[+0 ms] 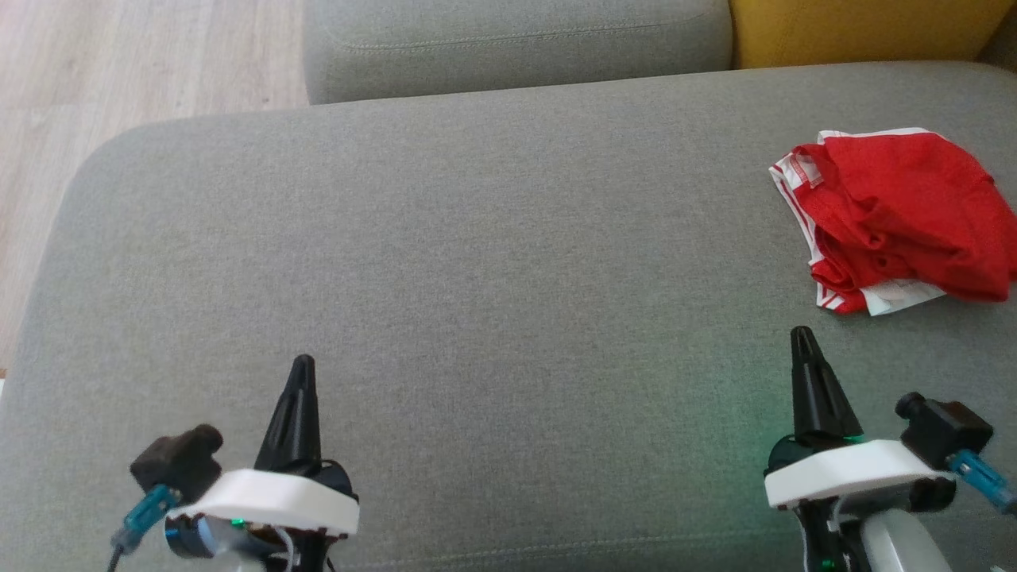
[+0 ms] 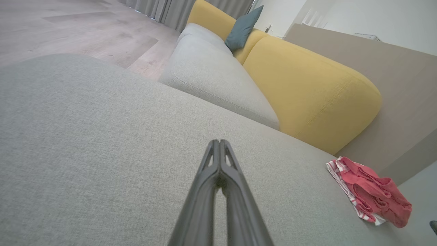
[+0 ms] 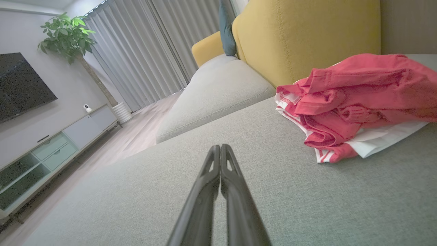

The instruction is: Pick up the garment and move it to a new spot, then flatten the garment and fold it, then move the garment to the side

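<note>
Garment (image 1: 898, 218): red bundle, cushion's (image 1: 477, 262) right edge (awaiting pickup, or already set aside). Left gripper (image 1: 303, 365), right gripper (image 1: 801, 335): clenched, empty.

Left fingers (image 1: 294, 413) and right fingers (image 1: 814, 389) are pressed together.

Home living room: sofa (image 3: 218, 89), television (image 3: 20, 85).

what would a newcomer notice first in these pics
The red garment, bunched up with white striped trim, sits at the far right of the grey cushion. Behind it is a bright yellow backrest. The left tool and right tool are shut near the front edge, apart from the garment.
</note>
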Controlling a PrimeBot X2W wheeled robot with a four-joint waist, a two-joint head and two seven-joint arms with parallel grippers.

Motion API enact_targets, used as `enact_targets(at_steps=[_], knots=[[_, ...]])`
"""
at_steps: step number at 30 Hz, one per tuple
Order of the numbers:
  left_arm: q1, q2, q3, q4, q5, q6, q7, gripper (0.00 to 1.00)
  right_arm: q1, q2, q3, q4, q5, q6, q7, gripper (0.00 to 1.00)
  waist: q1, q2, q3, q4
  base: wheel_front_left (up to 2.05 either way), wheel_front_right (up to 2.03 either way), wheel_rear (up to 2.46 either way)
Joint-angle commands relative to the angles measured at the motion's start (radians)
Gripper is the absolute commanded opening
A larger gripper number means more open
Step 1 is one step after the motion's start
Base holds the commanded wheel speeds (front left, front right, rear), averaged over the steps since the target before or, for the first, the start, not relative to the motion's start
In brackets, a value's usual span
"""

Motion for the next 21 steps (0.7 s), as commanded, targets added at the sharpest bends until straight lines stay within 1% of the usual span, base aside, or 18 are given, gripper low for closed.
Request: enact_targets(at_steps=[1,21], knots=[[-0.055,0.012,0.021,-0.027,-0.03,-0.009,0.004,0.0,-0.046,-0.014,-0.006,-0.032,0.035,0.001,0.006,0.0,0.0,0.0,0.0,0.001,0.0,0.0,0.0],[-0.074,0.022,0.061,0.003,-0.247,-0.036,0.053,0.0,-0.052,-0.022,-0.027,-0.03,0.268,0.002,0.051,0.0,0.0,0.0,-0.005,0.015,0.0,0.0,0.0]])
